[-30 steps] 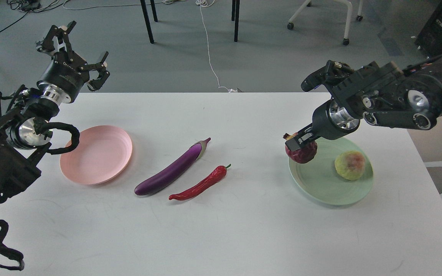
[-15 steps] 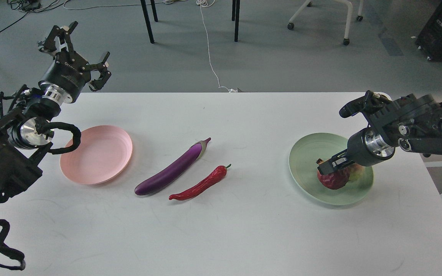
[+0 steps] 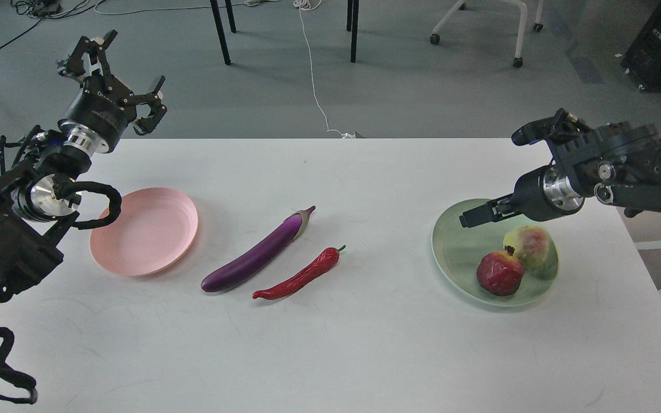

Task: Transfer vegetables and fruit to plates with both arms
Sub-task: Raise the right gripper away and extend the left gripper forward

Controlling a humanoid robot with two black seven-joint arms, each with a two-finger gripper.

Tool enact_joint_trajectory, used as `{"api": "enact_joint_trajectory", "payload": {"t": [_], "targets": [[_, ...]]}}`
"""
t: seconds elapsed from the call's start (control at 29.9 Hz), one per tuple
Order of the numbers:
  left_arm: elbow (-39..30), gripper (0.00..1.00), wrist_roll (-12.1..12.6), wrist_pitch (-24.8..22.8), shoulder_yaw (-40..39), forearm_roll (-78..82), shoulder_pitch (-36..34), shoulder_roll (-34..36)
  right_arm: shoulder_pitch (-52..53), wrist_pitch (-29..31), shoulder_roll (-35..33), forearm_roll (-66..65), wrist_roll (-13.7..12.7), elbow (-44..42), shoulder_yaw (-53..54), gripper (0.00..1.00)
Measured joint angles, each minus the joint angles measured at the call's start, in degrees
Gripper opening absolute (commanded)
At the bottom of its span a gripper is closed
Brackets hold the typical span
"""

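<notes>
The dark red pomegranate (image 3: pixel 500 274) and the yellow-green fruit (image 3: pixel 528 245) lie side by side, touching, on the mint green plate (image 3: pixel 458 252) at the right. My right gripper (image 3: pixel 475 216) hovers over the plate's far left rim, pointing left, open and empty, apart from both fruits. The purple eggplant (image 3: pixel 256 255) and the red chili pepper (image 3: pixel 299 278) lie side by side on the table's middle. The pink plate (image 3: pixel 144 230) at the left holds nothing. My left gripper (image 3: pixel 127 71) is open and empty, raised beyond the table's far left corner.
The white table (image 3: pixel 330 350) ends at the right just past the mint plate. On the floor beyond are black table legs (image 3: pixel 220 31), a white cable (image 3: pixel 313 74) and a wheeled chair base (image 3: pixel 517 34).
My right gripper carried the pomegranate from the plate's left rim down next to the yellow-green fruit, let go, then rose and pulled back left. The left arm barely moved.
</notes>
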Motion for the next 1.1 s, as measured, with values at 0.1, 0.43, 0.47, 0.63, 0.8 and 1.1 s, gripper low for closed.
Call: {"api": "enact_joint_trajectory", "payload": {"t": [0.1, 0.43, 0.47, 0.63, 0.8, 1.1], "targets": [[-0.2, 0.98, 0.4, -0.1, 0.7, 3.5, -0.4, 0.0, -2.9, 0.1, -3.5, 0.9, 0.1, -2.9, 9.5, 0.98], [-4.4, 0.98, 0.4, 0.0, 1.2, 26.3, -4.0, 0.2, -22.8, 0.1, -9.4, 4.3, 0.4, -10.4, 50.6, 0.98], [-6.1, 0.98, 0.4, 0.2, 1.2, 28.9, -4.0, 0.6, -25.5, 0.1, -9.5, 6.7, 0.4, -10.4, 54.4, 0.98], [-20.6, 0.98, 0.3, 2.8, 3.3, 48.6, -3.3, 5.6, -38.2, -0.1, -8.7, 20.0, 0.6, -10.5, 70.0, 0.98], [-29.1, 0.93, 0.3, 4.3, 7.8, 69.0, -3.1, 7.6, -45.9, -0.1, -6.6, 27.8, 0.7, -11.0, 80.9, 0.98], [-35.4, 0.89, 0.2, 10.1, 13.4, 98.8, -3.1, 3.8, -48.7, 2.6, -2.4, 46.1, 0.0, -24.5, 91.4, 0.99]]}}
